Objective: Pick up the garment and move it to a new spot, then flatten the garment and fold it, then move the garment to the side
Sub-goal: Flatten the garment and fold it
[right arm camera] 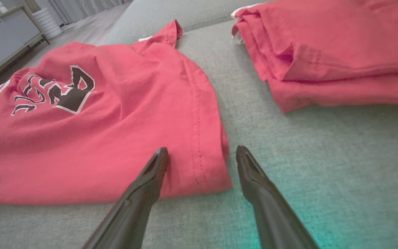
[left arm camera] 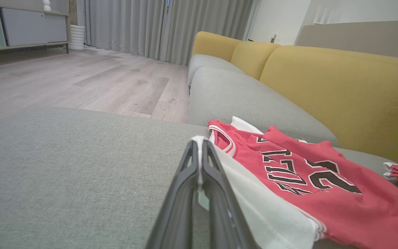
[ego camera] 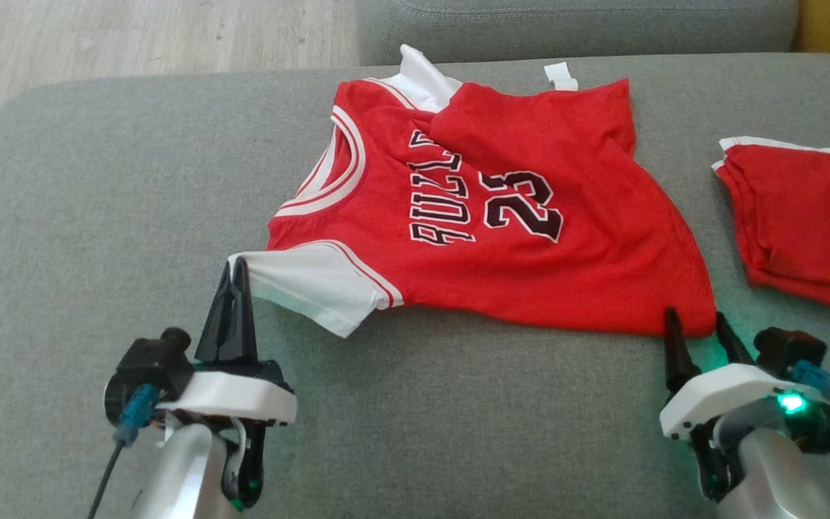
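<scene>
Red shirt [ego camera: 530,238]: black lettering and the number 23, white trim; lies spread near the middle of the seat, neck toward the robot's left, hem toward its right; the far part is creased and folded over itself
White sleeve [ego camera: 314,285]: at the shirt's near left corner; drawn out toward the fingertips that hold it
Left gripper [ego camera: 235,265]: closed tight on the sleeve's edge; the left wrist view shows a strip of white fabric pinched between the two fingers
Right gripper [ego camera: 696,315]: jaws spread wide, holding nothing; one finger on each side of the shirt's near hem corner, tips low by the seat
Folded red cloth [ego camera: 804,216]: white edge at its far side; on the seat to the robot's right of the shirt, apart from it
Grey sofa seat [ego camera: 98,180]: bears both red pieces
Wood floor [ego camera: 134,36]: beyond the seat's far left edge
Yellow back cushions [left arm camera: 340,86]: behind the seat in the left wrist view
</scene>
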Controlling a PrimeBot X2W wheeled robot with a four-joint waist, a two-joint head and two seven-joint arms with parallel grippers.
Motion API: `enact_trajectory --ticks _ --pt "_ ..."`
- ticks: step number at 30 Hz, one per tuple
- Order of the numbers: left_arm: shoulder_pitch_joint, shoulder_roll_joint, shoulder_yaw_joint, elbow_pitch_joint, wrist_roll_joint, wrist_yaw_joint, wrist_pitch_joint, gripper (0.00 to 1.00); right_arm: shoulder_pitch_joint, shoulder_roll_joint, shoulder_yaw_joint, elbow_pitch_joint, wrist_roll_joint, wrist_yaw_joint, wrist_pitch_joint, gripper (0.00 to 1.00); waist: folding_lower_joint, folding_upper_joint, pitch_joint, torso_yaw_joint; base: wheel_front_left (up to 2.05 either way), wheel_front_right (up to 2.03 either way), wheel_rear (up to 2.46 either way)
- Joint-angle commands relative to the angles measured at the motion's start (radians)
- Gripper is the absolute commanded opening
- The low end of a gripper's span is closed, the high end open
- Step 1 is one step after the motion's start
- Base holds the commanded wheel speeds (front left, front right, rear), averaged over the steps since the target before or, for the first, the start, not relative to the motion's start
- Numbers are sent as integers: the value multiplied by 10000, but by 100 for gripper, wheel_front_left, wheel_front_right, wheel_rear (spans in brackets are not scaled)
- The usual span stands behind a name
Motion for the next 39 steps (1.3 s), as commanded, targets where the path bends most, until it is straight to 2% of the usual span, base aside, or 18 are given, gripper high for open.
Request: enact_trajectory --ticks 1,5,6,7,8,9,10,15,16,20,25,32,39 --pt "-301 111 183 -389 63 52 -94 0 -350 -30 347 -18 111 37 35 100 0 0 0 22 0 0 0" --pt "-284 111 135 -427 60 99 -94 0 -416 -30 631 523 354 37 266 100 0 0 -21 29 0 0 0" --pt "-276 111 133 -434 65 110 -94 0 -437 -30 723 634 485 37 334 96 0 0 -23 17 0 0 0" --pt "-269 111 137 -440 72 119 -94 0 -471 -30 808 719 579 37 374 72 0 0 -23 -1 0 0 0" --pt "-269 111 137 -440 72 119 -94 0 -471 -30 808 719 579 37 374 72 0 0 -23 -1 0 0 0" --pt "-263 111 150 -446 82 127 -94 0 -513 -30 887 778 637 37 375 18 0 0 -23 -24 0 0 0" --pt "-259 111 168 -449 91 131 -94 0 -556 -30 981 807 703 37 345 0 0 0 -24 -49 0 0 0" --pt "-340 111 451 -649 189 107 -94 0 -831 -30 1530 435 1202 37 -183 0 0 0 -41 -191 0 0 0" --pt "-417 111 650 -896 100 57 -95 0 -946 -30 1838 -29 1250 37 -497 0 0 0 -59 -240 0 0 0" --pt "-722 111 980 -1674 -144 -146 -95 0 -1231 -59 1977 -1330 1064 37 -898 0 0 0 -155 -333 0 0 0" --pt "-1403 111 1354 -3062 -440 -366 -95 0 -1702 -618 2203 -3578 910 37 -1077 0 0 0 -364 -440 0 0 0" --pt "-2504 110 1633 -5259 -938 -443 -95 0 -2501 -1663 2327 -6091 897 37 -897 0 0 0 -762 -603 0 0 0" --pt "-2843 110 1571 -6969 -1393 -48 -84 0 -2696 -2168 2156 -7876 874 37 15 0 0 0 -1036 -705 0 0 0"
